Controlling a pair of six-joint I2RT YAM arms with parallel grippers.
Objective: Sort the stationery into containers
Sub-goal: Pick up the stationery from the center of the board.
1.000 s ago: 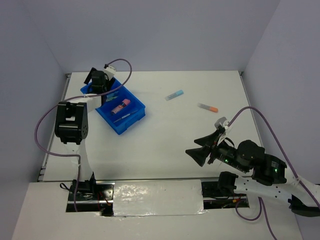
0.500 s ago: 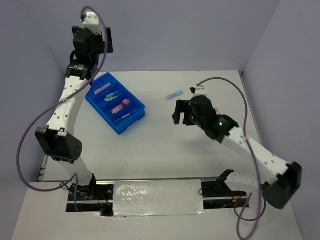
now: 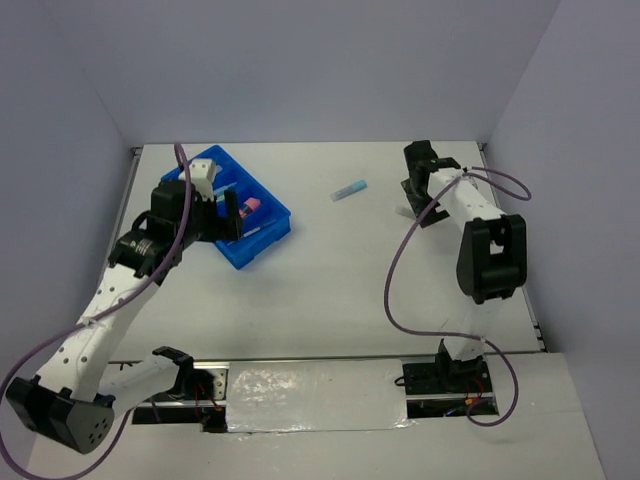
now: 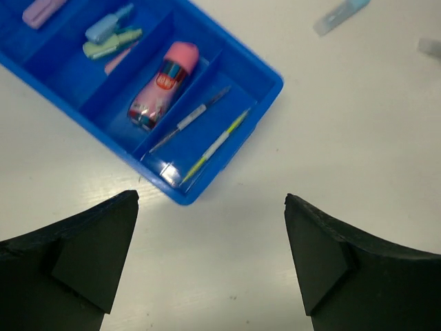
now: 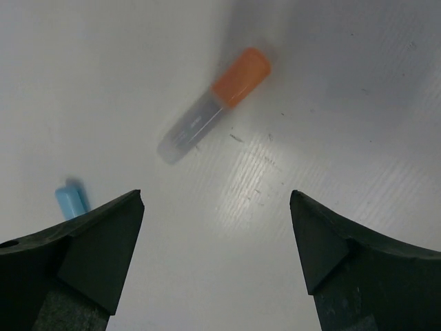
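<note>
The blue tray (image 3: pixel 262 245) sits at the back left; its rim shows in the left wrist view (image 4: pixel 270 74). It holds a pink-capped bottle (image 4: pixel 160 88), a dark pen (image 4: pixel 191 118), a yellow pencil (image 4: pixel 217 143), green and blue sticks (image 4: pixel 110 38) and a purple stick (image 4: pixel 41 10). My left gripper (image 3: pixel 231 215) (image 4: pixel 211 200) hovers open and empty over the tray's near corner. A blue stick (image 3: pixel 349 190) (image 5: pixel 70 200) and an orange-capped grey stick (image 5: pixel 210 107) lie on the table. My right gripper (image 3: pixel 418 195) (image 5: pixel 216 195) is open and empty above the orange-capped stick.
White table with grey walls at the back and sides. The right arm's cable (image 3: pixel 400 270) loops over the table's right half. The blue stick also shows at the top of the left wrist view (image 4: pixel 341 14).
The left arm has swung down from high at the back to hover over the tray. The right arm has moved to the back right, over the orange-capped stick.
</note>
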